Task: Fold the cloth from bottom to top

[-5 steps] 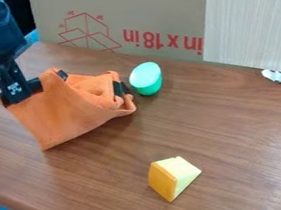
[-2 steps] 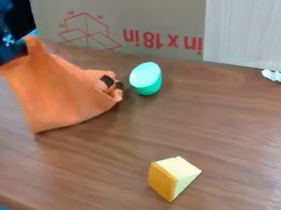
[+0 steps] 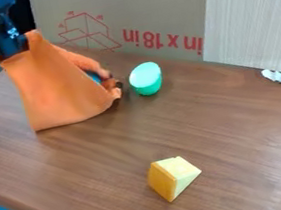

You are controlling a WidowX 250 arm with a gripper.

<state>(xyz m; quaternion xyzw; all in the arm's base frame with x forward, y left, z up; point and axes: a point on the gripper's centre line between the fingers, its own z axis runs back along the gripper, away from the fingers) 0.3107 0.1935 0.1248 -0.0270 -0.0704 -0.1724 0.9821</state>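
At the upper left, the black gripper (image 3: 12, 49) is shut on the top edge of the orange cloth (image 3: 58, 93), above the table's back left part. From there the cloth hangs down as a raised sheet, and its lower edge meets the table. Its right side is bunched up, with small dark patches and a bit of blue showing in the folds. Part of the fingers is hidden behind the cloth.
A green cup-like object (image 3: 146, 78) stands just right of the cloth's bunched side. A yellow wedge block (image 3: 172, 177) lies at the front middle of the table (image 3: 243, 135). A cardboard box (image 3: 153, 3) walls off the back.
The gripper has moved back, pulling its held edge of the cloth along with it. The cloth is more upright, and its lower edge has drawn back a little. The cup and wedge have not moved.
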